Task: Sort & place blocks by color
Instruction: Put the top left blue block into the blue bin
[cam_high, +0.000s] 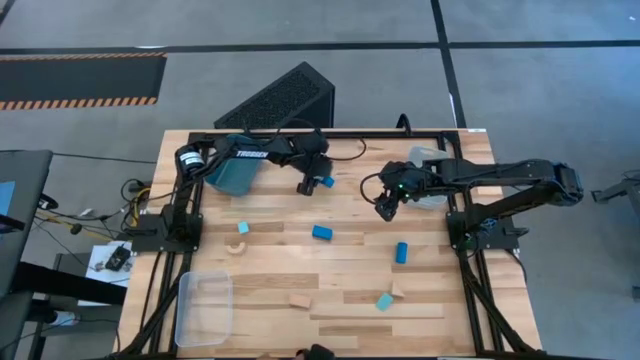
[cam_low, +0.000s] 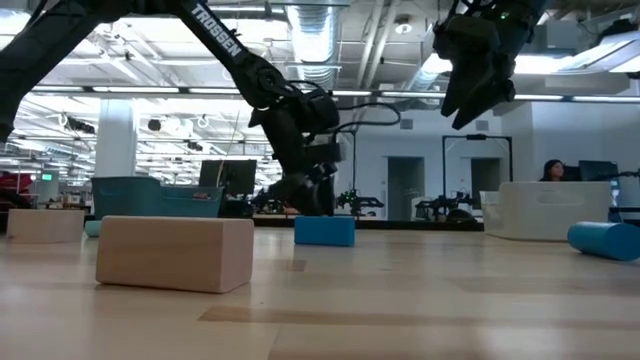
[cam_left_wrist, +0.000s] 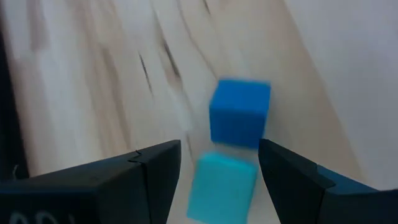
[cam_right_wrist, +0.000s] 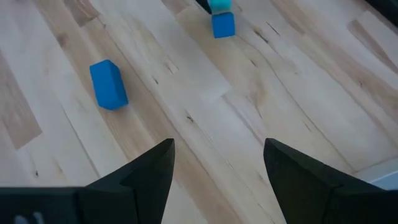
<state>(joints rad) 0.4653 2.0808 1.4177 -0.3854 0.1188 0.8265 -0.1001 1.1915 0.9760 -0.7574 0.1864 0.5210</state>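
My left gripper (cam_high: 308, 185) (cam_left_wrist: 219, 180) is open and low over the far middle of the table. A light cyan block (cam_left_wrist: 221, 186) sits between its fingers, and a dark blue cube (cam_left_wrist: 239, 112) (cam_high: 326, 182) rests on the table just beyond it. My right gripper (cam_high: 388, 207) (cam_right_wrist: 217, 168) is open, raised above the table (cam_low: 480, 85) and touches nothing. Lying loose on the table are a blue bar (cam_high: 322, 232), a blue block (cam_high: 401, 251), a cyan cube (cam_high: 243, 227), a cyan block (cam_high: 384, 301), a tan arch (cam_high: 238, 246), a tan block (cam_high: 300, 299) and a tan wedge (cam_high: 398, 290). My left gripper's fingers stand on either side of the cyan block (cam_left_wrist: 211, 193), coming down at it from above. A gap shows beside one finger (cam_left_wrist: 161, 174). Whether the other finger (cam_left_wrist: 280, 180) touches the block, I cannot tell.
A teal bin (cam_high: 235, 172) stands at the far left beside the left arm. One clear bin (cam_high: 428, 172) sits at the far right under the right arm. Another clear bin (cam_high: 205, 308) is at the near left corner. Bare wood lies mid-table between the loose blocks.
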